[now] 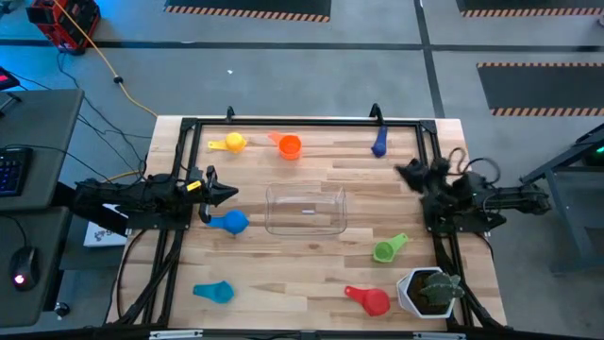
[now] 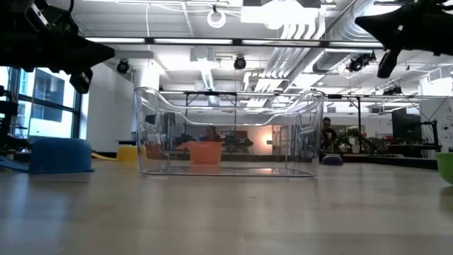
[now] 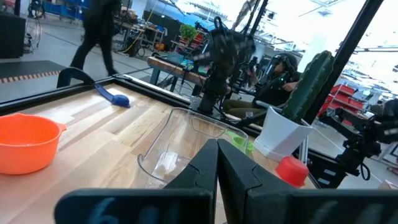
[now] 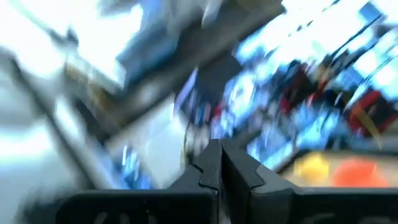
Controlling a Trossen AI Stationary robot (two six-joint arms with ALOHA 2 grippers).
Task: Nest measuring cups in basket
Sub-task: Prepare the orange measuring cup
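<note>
The clear basket (image 1: pixel 305 210) (image 2: pixel 230 134) stands on its base at the table's middle, with nothing in it. Seven cups lie scattered around it: yellow (image 1: pixel 229 144), orange (image 1: pixel 288 145) and dark blue (image 1: pixel 379 144) near the far edge, blue (image 1: pixel 229 222) left of the basket, green (image 1: pixel 388 248) to its right, and light blue (image 1: pixel 213 292) and red (image 1: pixel 370 299) near the front. My left gripper (image 1: pixel 226 194) (image 3: pixel 217 155) is shut and hovers left of the basket, just beyond the blue cup. My right gripper (image 1: pixel 404 172) (image 4: pixel 219 155) is shut and raised at the table's right side.
A white pot with a green plant (image 1: pixel 429 291) stands at the near right corner, beside the red cup. A black frame (image 1: pixel 302 123) runs along the table's far, left and right edges. Bare wood lies in front of the basket.
</note>
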